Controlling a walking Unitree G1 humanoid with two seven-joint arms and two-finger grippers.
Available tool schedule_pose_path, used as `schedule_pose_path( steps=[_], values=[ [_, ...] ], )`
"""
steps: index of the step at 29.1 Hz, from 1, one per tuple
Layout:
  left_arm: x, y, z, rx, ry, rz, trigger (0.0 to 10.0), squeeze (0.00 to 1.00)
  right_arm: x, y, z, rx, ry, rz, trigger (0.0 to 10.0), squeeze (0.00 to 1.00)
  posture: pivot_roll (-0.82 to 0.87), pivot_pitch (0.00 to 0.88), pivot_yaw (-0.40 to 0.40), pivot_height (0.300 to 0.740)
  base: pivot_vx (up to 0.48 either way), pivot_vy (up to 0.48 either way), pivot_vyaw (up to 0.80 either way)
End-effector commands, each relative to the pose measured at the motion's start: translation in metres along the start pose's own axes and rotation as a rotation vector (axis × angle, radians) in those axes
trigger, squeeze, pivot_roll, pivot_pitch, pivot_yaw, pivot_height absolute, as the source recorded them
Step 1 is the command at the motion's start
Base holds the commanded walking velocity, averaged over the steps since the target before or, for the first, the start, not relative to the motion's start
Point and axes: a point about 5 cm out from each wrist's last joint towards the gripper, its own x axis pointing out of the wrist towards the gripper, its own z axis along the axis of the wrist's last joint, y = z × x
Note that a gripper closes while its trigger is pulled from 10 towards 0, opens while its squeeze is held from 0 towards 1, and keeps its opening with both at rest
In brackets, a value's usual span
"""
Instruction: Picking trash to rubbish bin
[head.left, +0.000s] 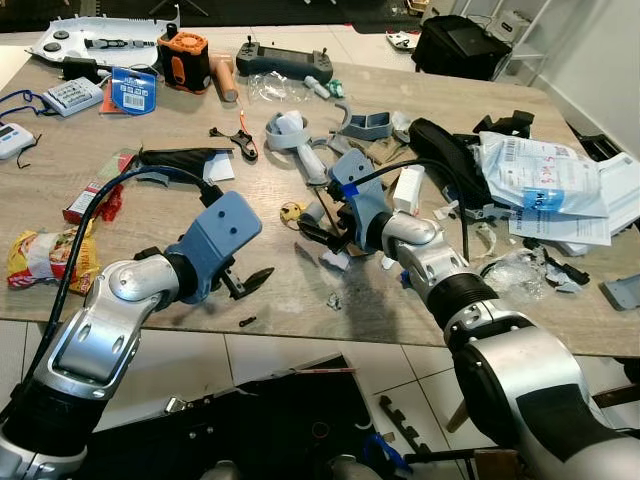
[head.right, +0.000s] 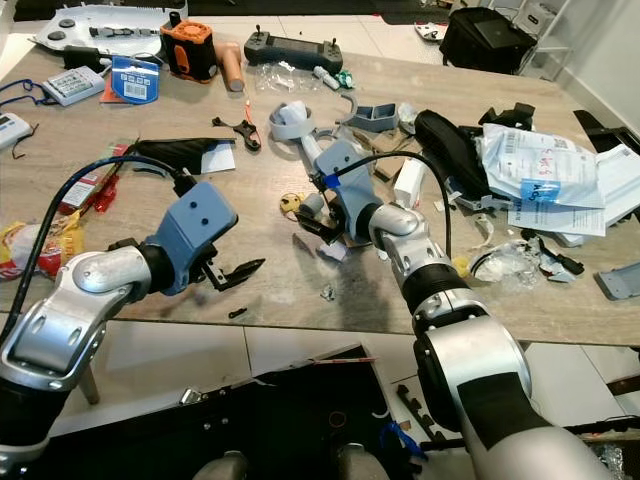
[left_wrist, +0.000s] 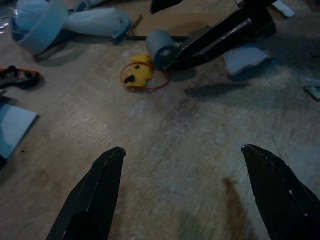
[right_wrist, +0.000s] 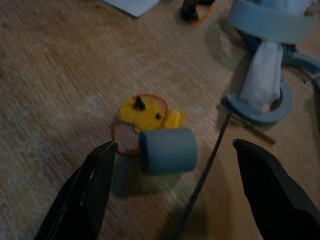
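Trash: blue-grey roll (right_wrist: 167, 150) lies on wooden table (head.left: 150, 215), touching a yellow scrap (right_wrist: 142, 114).
Head views: right gripper (head.left: 318, 232) low over the roll, left gripper (head.left: 252, 283) near the table's front edge — cluttered top, tiled floor.
Left wrist: fingers (left_wrist: 95, 192) spread wide, bare wood between, nothing held.
Right wrist: fingers (right_wrist: 87, 187) wide apart, either side of the roll — not touching it.

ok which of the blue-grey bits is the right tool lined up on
The small grey-blue cylinder lying on its side against the yellow piece. It sits between the open right tool fingers, while the bigger blue ring parts lie farther out.
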Motion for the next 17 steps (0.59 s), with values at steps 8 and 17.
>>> schedule_pose_path(
  steps=[8,17],
  values=[
    [0.0013,-0.0026,0.0033,0.013,-0.001,-0.038,10.0,0.00,-0.0011,0.0035,-0.0109,0.046,0.008,-0.012,0.0,0.00,0.23,0.259,-0.097,0.740,0.000,0.000,0.00],
    [0.0048,-0.0044,0.0051,0.010,-0.009,-0.053,10.0,0.00,-0.0040,-0.0026,-0.0082,0.067,-0.024,-0.038,0.0,0.00,0.23,0.259,-0.084,0.740,0.000,0.000,0.00]
  ],
)
